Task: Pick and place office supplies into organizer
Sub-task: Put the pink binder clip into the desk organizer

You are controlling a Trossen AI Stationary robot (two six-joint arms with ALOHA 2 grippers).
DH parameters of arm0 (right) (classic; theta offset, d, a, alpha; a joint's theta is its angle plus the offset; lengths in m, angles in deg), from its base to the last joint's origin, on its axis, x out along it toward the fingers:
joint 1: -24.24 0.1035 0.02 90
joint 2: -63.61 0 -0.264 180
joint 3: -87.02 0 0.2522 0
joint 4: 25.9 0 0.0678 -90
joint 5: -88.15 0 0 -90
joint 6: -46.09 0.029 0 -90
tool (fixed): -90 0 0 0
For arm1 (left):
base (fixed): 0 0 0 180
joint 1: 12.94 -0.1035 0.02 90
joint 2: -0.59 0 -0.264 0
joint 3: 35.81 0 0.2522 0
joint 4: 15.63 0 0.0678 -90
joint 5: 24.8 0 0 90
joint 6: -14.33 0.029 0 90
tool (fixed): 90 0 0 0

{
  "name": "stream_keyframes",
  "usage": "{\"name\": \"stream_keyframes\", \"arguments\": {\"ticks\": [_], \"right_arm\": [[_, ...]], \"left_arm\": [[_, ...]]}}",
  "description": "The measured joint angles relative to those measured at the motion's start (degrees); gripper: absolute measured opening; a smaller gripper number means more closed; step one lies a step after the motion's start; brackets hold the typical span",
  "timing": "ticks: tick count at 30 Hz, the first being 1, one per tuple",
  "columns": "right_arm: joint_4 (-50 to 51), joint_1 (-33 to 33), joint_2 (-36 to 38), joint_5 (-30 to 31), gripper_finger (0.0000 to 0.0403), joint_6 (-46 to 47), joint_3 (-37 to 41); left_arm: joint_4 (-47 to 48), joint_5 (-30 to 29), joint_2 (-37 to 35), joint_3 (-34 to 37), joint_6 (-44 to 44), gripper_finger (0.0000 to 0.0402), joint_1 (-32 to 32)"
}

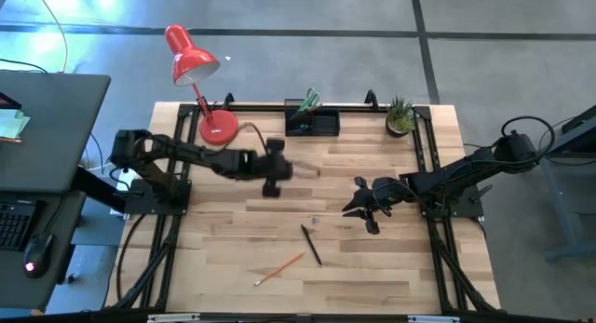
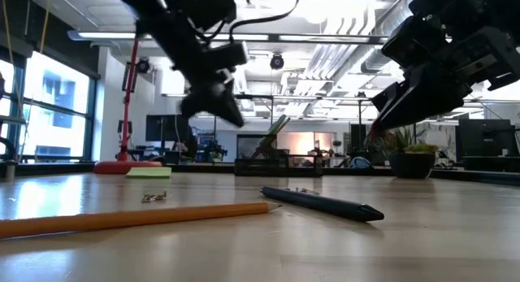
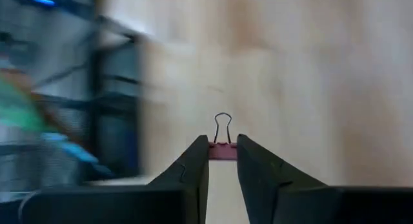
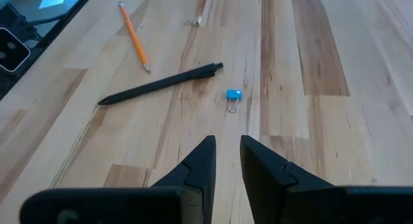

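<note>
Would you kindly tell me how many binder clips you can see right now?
3: a pink binder clip held in the left gripper, a blue binder clip on the table beside the black pen, and a gold one near the pencil. Others may be hidden.

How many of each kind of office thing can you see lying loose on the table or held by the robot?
Pencils: 1
Pens: 1
Binder clips: 3, blue and gold on the table, pink between the left gripper fingers
Sticky-note pads: 1
Total: 6

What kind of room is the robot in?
Probably a big open office or lab: long ceiling lights, computer monitors behind the wooden table, and a black desk with a keyboard beside it.
</note>
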Motion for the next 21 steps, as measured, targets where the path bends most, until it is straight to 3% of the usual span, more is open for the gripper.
{"name": "stream_keyframes", "arguments": {"ticks": [4, 11, 15, 21], "right_arm": [[-1.2, 0.0, 0.0, 1.2, 0.0067, 0.0, 0.0], [-4.1, 0.0, 0.0, 2.8, 0.0067, -1.4, 0.0], [-4.2, 0.0, 0.0, 3.2, 0.0067, -1.5, 0.0], [-4.2, 0.0, 0.0, 4.0, 0.0067, -1.5, 0.0]], "left_arm": [[-9.0, 2.5, 0.0, -0.1, 3.1, 0.0033, -7.8], [-17.4, 17.0, 2.5, -0.2, 1.3, 0.0032, -22.0], [-22.5, 22.6, 6.9, -0.2, 1.3, 0.0048, -25.3], [-26.4, 22.9, 11.9, -0.2, 1.3, 0.0051, -25.5]]}}
